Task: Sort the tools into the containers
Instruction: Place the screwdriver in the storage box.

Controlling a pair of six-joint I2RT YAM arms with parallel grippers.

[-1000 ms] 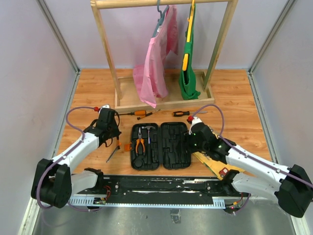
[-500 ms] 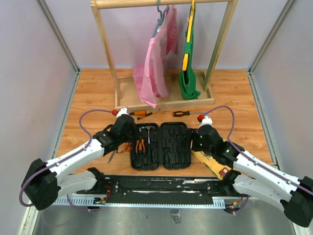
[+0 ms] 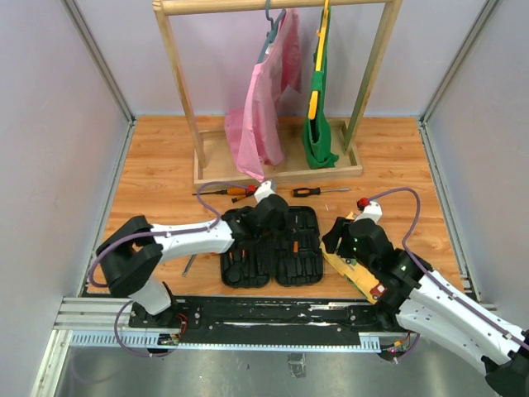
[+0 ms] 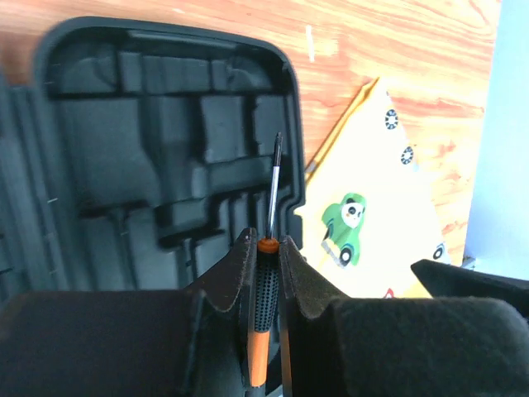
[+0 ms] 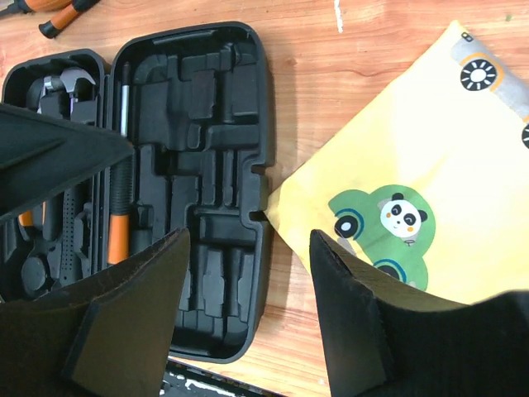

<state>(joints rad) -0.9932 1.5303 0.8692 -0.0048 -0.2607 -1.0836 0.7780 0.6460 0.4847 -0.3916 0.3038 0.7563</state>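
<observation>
While the left claw [image 4: 266, 248] is clamped on a screwdriver [image 4: 263, 285] above the open tool case [image 5: 207, 165], the right claw [image 5: 248, 273] hangs apart over the yellow cloth [image 5: 430, 149] beside it; two loose screwdrivers [image 3: 235, 191] lie beyond, by the clothes rack [image 3: 186, 99].

Wood floor [image 3: 397, 165] — pale walls [image 3: 50, 124] — clothes rack [image 3: 181, 83]

Left gripper [image 4: 264, 245] pinched narrow — right gripper [image 5: 248, 245] spread wide.
</observation>
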